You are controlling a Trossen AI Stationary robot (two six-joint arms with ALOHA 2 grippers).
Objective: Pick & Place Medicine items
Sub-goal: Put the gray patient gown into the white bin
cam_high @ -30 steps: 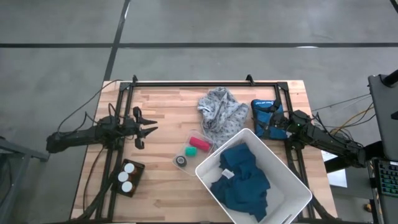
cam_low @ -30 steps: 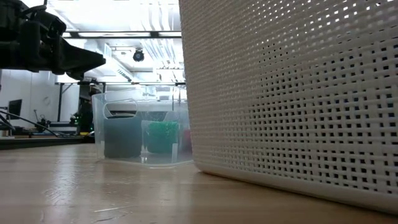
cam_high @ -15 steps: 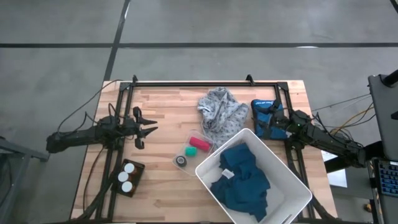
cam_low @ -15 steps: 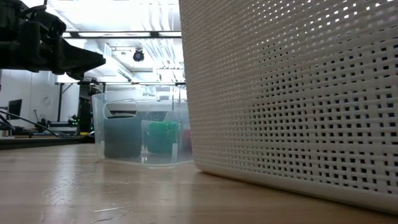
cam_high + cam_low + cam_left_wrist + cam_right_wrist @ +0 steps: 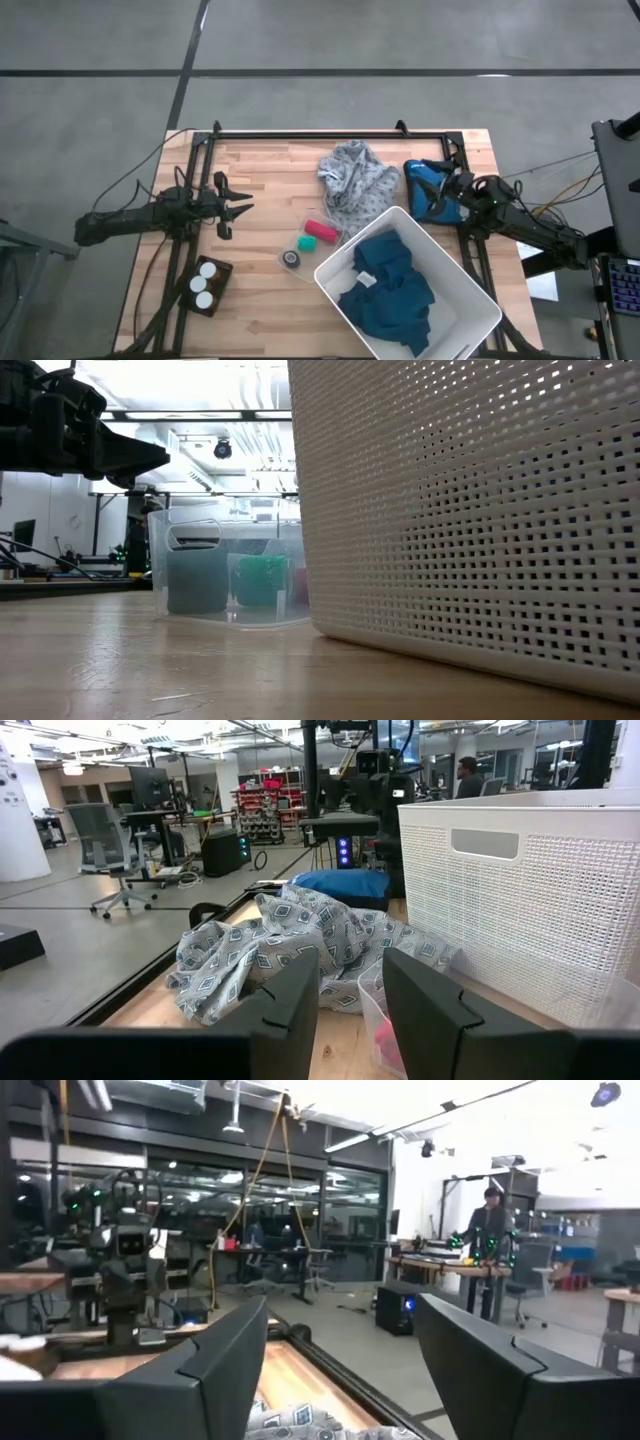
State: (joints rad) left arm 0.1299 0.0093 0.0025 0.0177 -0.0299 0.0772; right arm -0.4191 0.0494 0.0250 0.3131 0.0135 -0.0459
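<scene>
Work on the medicine items had not visibly begun when we looked. We found the three pill bottles [image 5: 203, 284] standing in a dark holder [image 5: 207, 287] at the lower left of the high view, white caps up, with neither arm near them. Left gripper [image 5: 238, 210] hovered at centre left of that frame, above the holder and well apart from it, its fingers spread apart; in the left wrist view we saw the two dark fingers [image 5: 290, 1005] parted and nothing between them. Right gripper [image 5: 447, 186] sat at the right, over the blue pouch [image 5: 427, 187], and its wrist view showed wide-set fingers [image 5: 215, 1365] with empty room beyond.

We judged the step in hand to be the right gripper's rise away from the blue pouch. Next, in our view, the right arm would go on lifting away from the pouch while the left arm stayed still. Where the bottles should go we could not tell; a clear container [image 5: 309, 241] with a pink and a green item and a white basket [image 5: 470, 281] holding dark blue fabric were both candidates.

Compared with a second earlier, we saw the right gripper a little higher in the frame, over the blue pouch. Left arm, bottles, grey patterned cloth [image 5: 355, 178] and worktop [image 5: 265, 165] looked unchanged.
</scene>
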